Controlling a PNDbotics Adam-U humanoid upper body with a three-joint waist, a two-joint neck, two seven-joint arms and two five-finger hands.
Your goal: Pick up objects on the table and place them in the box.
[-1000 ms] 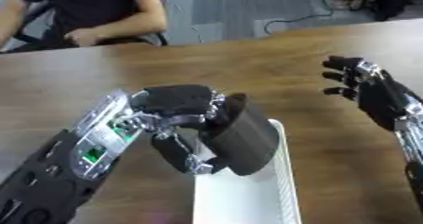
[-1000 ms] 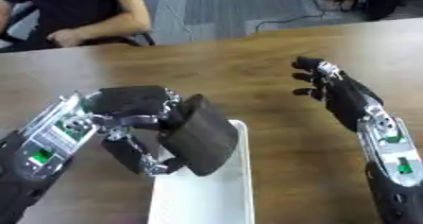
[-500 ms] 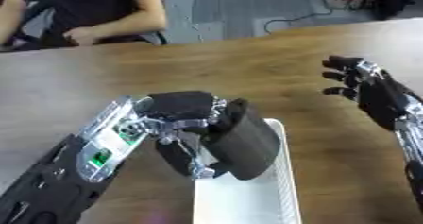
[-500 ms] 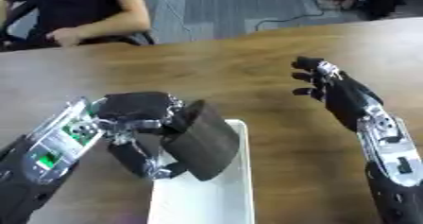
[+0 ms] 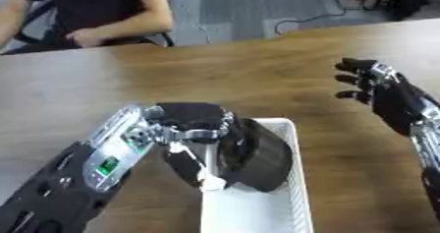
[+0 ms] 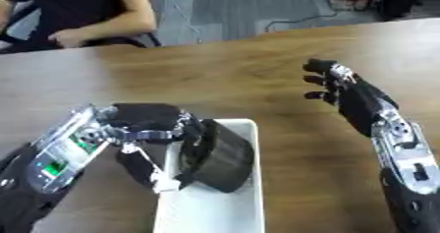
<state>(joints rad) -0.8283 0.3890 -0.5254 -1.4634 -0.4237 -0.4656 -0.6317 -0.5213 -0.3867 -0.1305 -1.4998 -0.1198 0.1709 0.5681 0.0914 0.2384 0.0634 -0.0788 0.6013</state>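
My left hand (image 5: 191, 124) comes in from the lower left and is curled round a dark, hollow cup-like cylinder (image 5: 256, 156). It holds that object tilted inside the far end of a white rectangular box (image 5: 288, 188) at the bottom centre of the wooden table (image 5: 258, 74). My right hand (image 6: 348, 92) hovers over the table at the right, fingers spread and relaxed, holding nothing. The lower part of the dark object and the box floor under it are hidden.
A person sits at the far left edge of the table with a forearm (image 5: 129, 23) resting near the edge. Floor and cables lie beyond the table's far edge.
My left hand has lowered the dark object a little deeper into the box. The right hand has stayed in place.
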